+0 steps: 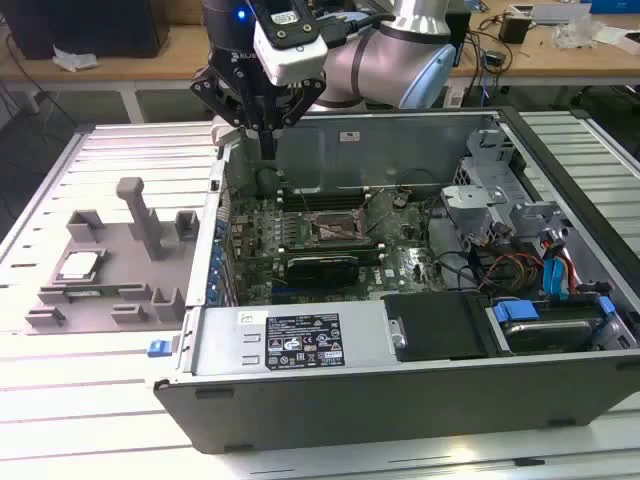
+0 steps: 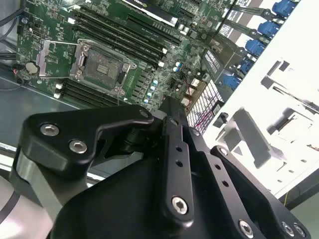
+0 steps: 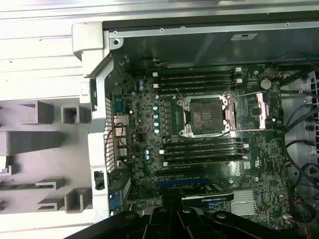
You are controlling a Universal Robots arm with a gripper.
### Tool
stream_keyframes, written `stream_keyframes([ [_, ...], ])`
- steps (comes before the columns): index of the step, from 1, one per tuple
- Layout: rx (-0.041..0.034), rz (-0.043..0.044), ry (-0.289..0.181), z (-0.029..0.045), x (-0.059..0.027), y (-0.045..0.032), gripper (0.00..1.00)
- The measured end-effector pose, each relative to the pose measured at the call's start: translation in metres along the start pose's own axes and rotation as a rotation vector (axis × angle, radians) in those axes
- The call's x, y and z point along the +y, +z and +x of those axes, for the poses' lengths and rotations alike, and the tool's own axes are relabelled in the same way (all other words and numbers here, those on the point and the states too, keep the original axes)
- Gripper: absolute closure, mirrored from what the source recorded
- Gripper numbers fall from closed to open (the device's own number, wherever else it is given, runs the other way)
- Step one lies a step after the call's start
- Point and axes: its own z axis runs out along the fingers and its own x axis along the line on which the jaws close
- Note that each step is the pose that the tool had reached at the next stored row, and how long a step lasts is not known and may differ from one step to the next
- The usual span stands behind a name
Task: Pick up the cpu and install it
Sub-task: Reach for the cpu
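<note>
Firstly, exterior view. The hand (image 1: 268,150) hangs over the far corner of the open computer case (image 1: 400,400), on the exterior view's left, with its black fingers clenched together and nothing between them. The chip (image 1: 80,266) lies flat in a recess of the grey tray (image 1: 130,300) on the slatted white counter (image 1: 100,420), outside the case and well apart from the hand.
- Risk, my guess: the chip is thin and sunk in its recess, so there is little edge to pinch. A skewed grip could let it slip or tilt.
- Chip top is shiny silver and square, with a thin dark rim.
- Tray is matte and blocky, with one upright post.

Second wrist view. The hand (image 2: 168,107) shows matte black links and bright screw heads, fingers pressed shut and empty. Beyond it the socket (image 2: 99,67) sits uncovered on the green board (image 2: 37,37).
- Risk: the socket contacts are likely delicate. A chip set down crooked or turned wrong could bend them.

First wrist view. The socket (image 3: 205,115) is a dark square in a metal frame, with long black slots (image 3: 199,149) on either side.
- Risk: the case's sheet-metal wall (image 3: 99,124) stands close and could be clipped.
</note>
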Motion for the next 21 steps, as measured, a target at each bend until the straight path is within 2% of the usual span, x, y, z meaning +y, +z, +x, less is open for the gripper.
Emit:
stream_keyframes([
  [11,0.0000,0.0000,0.000,0.0003,0.0000,0.0000,0.89],
  [15,0.0000,0.0000,0.000,0.0025,-0.0002,-0.0001,0.89],
  [21,0.0000,0.0000,0.000,0.0094,-0.0007,-0.0002,0.89],
])
